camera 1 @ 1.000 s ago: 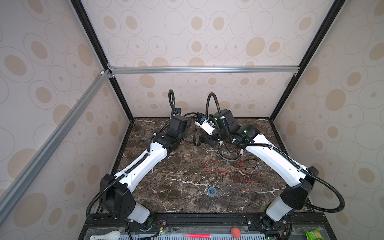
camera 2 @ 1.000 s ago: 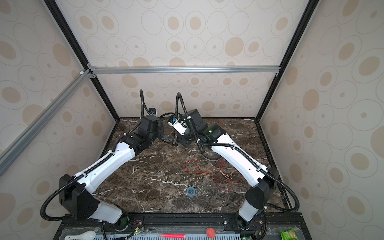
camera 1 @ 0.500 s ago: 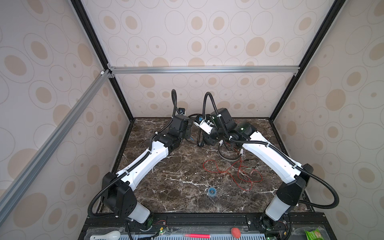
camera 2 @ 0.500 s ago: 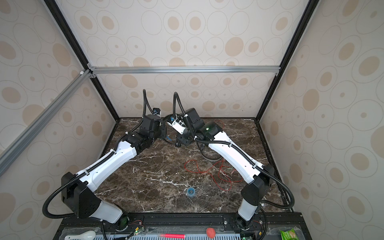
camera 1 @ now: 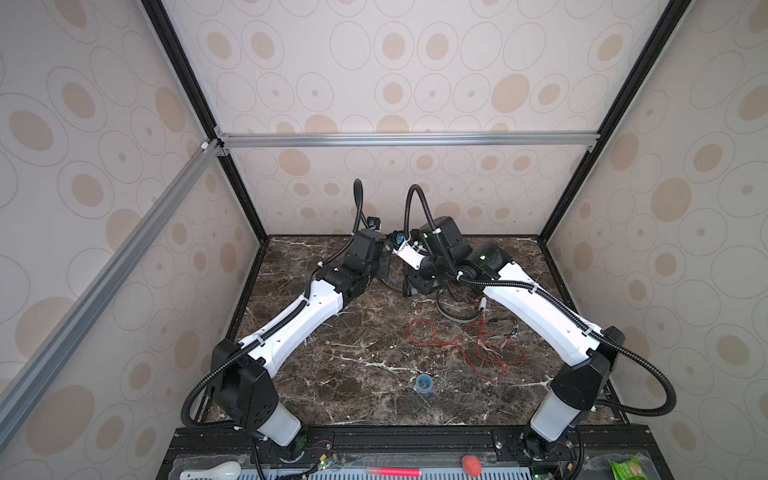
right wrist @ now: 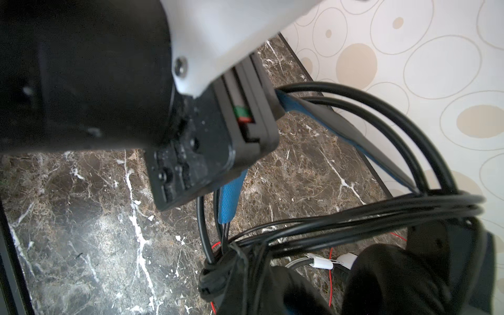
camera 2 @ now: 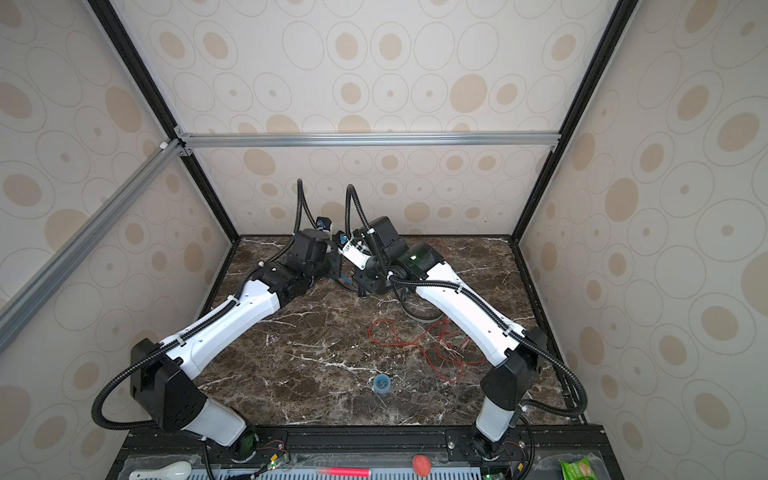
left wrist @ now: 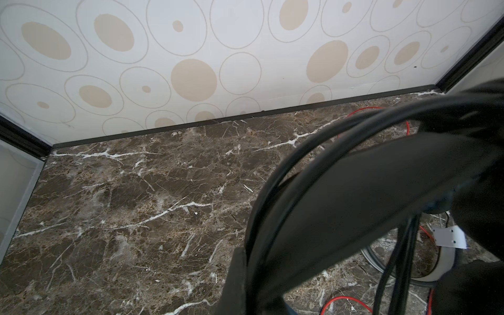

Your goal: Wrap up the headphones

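One black headphones [right wrist: 354,136] clamped in left tool [camera 1: 385,270] (right tool [camera 1: 409,289] beside).

Both top views: left gripper [camera 1: 384,268] and right gripper [camera 1: 412,286] crowd together at the back of the worktop [camera 1: 353,365]; their wrists cover the jaws. Black headphones [right wrist: 343,128] almost wholly hidden there. White headphones [camera 1: 457,318]: only an arc of band shows past the right arm. Left wrist view: black band out of focus, cut by right and bottom edges. Small blue thing [camera 1: 424,382] on the worktop too small to identify
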Motion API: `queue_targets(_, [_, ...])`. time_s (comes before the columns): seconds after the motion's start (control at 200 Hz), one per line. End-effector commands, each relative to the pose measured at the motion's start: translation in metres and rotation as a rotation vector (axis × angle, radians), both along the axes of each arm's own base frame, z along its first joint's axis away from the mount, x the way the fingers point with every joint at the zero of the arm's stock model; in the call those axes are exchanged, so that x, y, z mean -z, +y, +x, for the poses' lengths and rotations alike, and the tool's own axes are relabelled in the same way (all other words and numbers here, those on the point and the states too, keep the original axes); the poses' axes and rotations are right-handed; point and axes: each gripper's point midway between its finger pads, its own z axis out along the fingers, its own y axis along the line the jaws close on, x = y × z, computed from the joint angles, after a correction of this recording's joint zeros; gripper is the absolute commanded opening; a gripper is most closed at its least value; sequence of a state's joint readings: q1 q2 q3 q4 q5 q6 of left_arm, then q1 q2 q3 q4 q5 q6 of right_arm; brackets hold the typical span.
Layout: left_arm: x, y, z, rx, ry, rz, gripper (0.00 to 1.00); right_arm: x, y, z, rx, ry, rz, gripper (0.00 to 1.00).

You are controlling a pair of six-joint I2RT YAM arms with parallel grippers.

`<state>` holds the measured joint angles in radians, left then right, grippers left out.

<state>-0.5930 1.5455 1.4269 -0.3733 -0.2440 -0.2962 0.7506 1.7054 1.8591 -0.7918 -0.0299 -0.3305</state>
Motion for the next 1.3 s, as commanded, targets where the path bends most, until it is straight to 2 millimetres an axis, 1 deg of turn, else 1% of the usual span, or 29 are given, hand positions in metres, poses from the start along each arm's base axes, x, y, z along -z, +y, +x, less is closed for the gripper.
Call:
queue_targets(0.0, [-0.007,-0.025,-0.012,0.093,0.011,-0.059,0.00,-0.047,0.011,0.017,0.009,-0.122,0.139,0.00])
queue_targets(0.1, [-0.006,-0.028,-0.014,0.106,0.015,-0.077,0.00,-0.051,0.014,0.014,0.000,-0.116,0.177,0.00])
queue_targets(0.18, [-0.006,-0.027,-0.015,0.105,0.015,-0.075,0.00,-0.052,0.014,0.014,0.010,-0.113,0.182,0.00])
queue_targets(0.29, [-0.003,-0.027,-0.016,0.108,0.021,-0.072,0.00,-0.060,0.015,0.011,0.002,-0.122,0.224,0.00])
queue_targets(0.37, [-0.002,-0.025,-0.017,0.104,0.021,-0.069,0.00,-0.059,0.013,0.010,0.000,-0.119,0.208,0.00])
queue_targets(0.465, [-0.003,-0.024,-0.018,0.102,0.014,-0.070,0.00,-0.049,0.004,0.010,0.010,-0.127,0.154,0.00])
queue_targets(0.55, [-0.004,-0.024,-0.019,0.108,0.010,-0.073,0.00,-0.042,-0.009,0.012,0.028,-0.117,0.126,0.00])
queue_targets(0.725, [-0.002,-0.029,-0.019,0.130,0.015,-0.078,0.00,-0.036,-0.032,0.017,0.060,-0.115,0.098,0.01])
queue_targets(0.87, [0.000,-0.040,-0.020,0.182,0.032,-0.094,0.00,-0.034,-0.041,0.028,0.070,-0.149,0.048,0.07])
queue_targets(1.025, [0.007,-0.044,-0.022,0.216,0.073,-0.064,0.00,-0.033,-0.048,0.035,0.062,-0.187,-0.019,0.09])
queue_targets(1.16, [0.014,-0.048,-0.025,0.267,0.122,-0.018,0.00,-0.026,-0.050,0.028,-0.019,-0.217,-0.093,0.11])
queue_targets(1.21, [0.017,-0.049,-0.026,0.282,0.140,-0.001,0.00,-0.022,-0.050,0.021,-0.071,-0.218,-0.120,0.11])
queue_targets(1.295, [0.015,-0.051,-0.029,0.311,0.143,0.006,0.00,-0.016,-0.050,0.012,-0.136,-0.213,-0.145,0.11])
